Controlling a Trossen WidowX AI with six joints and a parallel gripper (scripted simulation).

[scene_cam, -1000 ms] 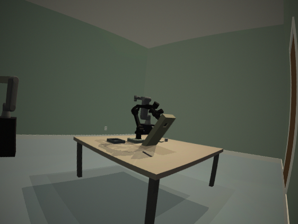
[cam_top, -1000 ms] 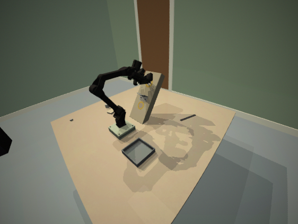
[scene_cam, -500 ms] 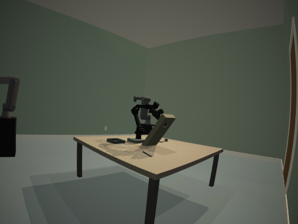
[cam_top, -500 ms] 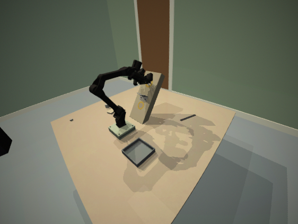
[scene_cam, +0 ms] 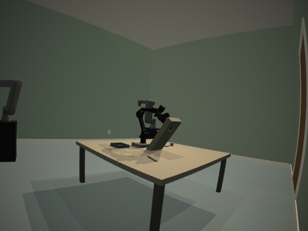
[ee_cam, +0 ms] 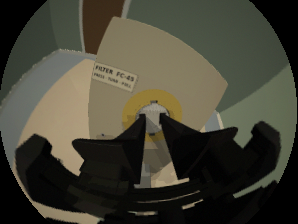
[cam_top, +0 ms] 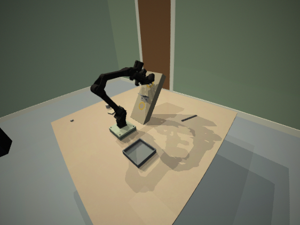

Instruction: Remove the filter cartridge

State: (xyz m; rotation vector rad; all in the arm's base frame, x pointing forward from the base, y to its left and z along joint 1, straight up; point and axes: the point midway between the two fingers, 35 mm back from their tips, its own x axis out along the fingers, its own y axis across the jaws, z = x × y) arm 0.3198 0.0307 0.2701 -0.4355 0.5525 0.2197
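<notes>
A tan service panel [cam_top: 158, 85] [scene_cam: 164, 134] [ee_cam: 189, 76] leans back on the table. In the wrist view a yellow ring [ee_cam: 133, 106] surrounds the round grey filter cartridge [ee_cam: 154, 110], which sits flush in the panel's upper part beside a white label [ee_cam: 115, 76]. My gripper [cam_top: 146, 83] [scene_cam: 165, 118] [ee_cam: 152, 116] is right at the cartridge face. Its fingers stand a narrow gap apart with the tips at the face, and nothing is clamped between them. I cannot tell whether the tips are in the slots. The dark grey tray [cam_top: 131, 160] [scene_cam: 119, 145] lies flat in front of the robot base.
A second yellow ring [cam_top: 141, 106] marks the panel lower down. A thin black bar [cam_top: 189, 118] [scene_cam: 151, 158] lies on the table right of the panel. A small grey block [cam_top: 108, 106] [scene_cam: 171, 144] and a tiny dark piece [cam_top: 71, 120] lie near the base [cam_top: 123, 129].
</notes>
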